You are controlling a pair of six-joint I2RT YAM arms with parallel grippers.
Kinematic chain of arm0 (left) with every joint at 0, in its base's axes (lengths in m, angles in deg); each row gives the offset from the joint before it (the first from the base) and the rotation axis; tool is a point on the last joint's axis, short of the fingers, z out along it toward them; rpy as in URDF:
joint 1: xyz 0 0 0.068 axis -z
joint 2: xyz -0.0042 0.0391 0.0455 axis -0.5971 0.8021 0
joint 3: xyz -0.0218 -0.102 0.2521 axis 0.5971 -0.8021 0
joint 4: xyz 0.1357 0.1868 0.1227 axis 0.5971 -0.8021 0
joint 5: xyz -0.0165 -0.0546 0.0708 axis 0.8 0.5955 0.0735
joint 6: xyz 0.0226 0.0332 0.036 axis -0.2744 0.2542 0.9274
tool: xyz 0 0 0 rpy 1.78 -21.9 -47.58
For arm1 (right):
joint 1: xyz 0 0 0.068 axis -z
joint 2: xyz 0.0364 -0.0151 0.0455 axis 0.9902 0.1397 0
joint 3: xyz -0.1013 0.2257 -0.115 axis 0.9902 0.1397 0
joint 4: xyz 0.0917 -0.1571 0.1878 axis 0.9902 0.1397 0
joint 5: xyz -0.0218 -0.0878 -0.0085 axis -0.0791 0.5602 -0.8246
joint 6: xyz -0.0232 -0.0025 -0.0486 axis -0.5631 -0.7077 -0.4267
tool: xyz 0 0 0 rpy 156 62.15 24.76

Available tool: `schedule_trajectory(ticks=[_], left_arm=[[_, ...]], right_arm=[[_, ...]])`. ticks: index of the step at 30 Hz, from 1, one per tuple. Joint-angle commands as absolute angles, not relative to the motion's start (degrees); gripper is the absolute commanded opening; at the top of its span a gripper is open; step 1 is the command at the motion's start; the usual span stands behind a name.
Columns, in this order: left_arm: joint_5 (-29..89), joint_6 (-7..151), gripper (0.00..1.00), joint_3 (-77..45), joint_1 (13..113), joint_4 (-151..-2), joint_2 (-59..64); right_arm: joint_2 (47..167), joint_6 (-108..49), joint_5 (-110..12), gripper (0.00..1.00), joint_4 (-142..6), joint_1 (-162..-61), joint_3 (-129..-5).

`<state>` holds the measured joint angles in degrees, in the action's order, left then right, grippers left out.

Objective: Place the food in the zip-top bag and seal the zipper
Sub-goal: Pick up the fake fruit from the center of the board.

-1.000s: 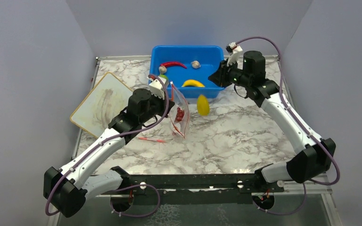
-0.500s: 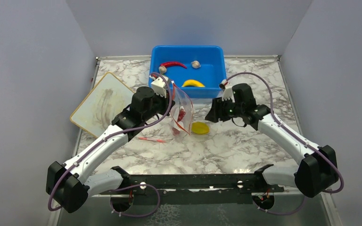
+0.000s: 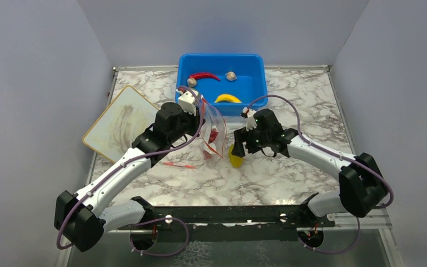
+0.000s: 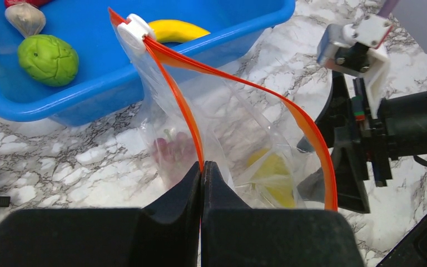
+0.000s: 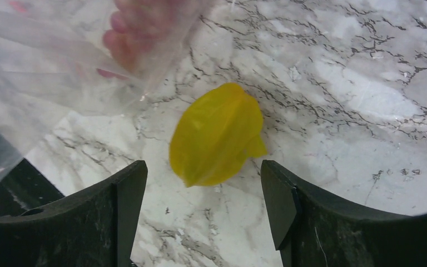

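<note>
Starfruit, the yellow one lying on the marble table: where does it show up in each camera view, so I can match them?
Top external: the starfruit is at centre, just right of the clear bag.
Left wrist: right of centre and low, a yellow blur seen through the bag.
Right wrist: centre, inside the open right gripper.
Shared landmark: the bag, upper left in the right wrist view.

This is a robot lab test cell rather than a home or kitchen. Plain grey walls (image 3: 33, 83) box in a marble-patterned table (image 3: 289, 172) on three sides. A left arm (image 3: 123, 164) and a right arm (image 3: 317, 153), both white and black, are bolted to a black rail (image 3: 228, 214) at its near edge. The goods are props: a blue tub (image 3: 250, 83) holds a toy banana (image 3: 227, 98).
</note>
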<state>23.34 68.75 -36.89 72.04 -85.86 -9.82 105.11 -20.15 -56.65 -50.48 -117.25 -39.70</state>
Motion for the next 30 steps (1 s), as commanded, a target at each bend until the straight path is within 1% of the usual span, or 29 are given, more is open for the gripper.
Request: schedule_trajectory(ticks=[1, 5, 16, 20, 25, 30], left_arm=[[21.5, 70.1, 0.0, -37.9, 72.2, -84.5, -12.1], [21.3, 70.2, 0.0, -38.5, 72.2, -84.0, -12.5], [21.7, 70.4, 0.0, -38.7, 72.2, -83.7, -12.0], [21.8, 70.5, 0.0, -38.8, 72.2, -83.7, -12.0], [22.0, 70.6, 0.0, -38.8, 72.2, -83.6, -12.0], [22.0, 70.7, 0.0, -38.8, 72.2, -83.6, -11.9]], right_arm=[[108.5, -23.9, -53.2, 0.76, -54.8, -117.3, -38.6], [112.3, -22.3, -56.5, 0.76, -57.8, -117.3, -37.8], [118.4, -16.6, -53.8, 0.76, -62.2, -118.3, -37.4], [119.1, -16.4, -53.2, 0.69, -62.9, -118.5, -37.5], [119.2, -16.2, -54.1, 0.53, -63.6, -118.5, -37.5], [118.2, -16.4, -54.1, 0.47, -63.2, -118.5, -37.4]])
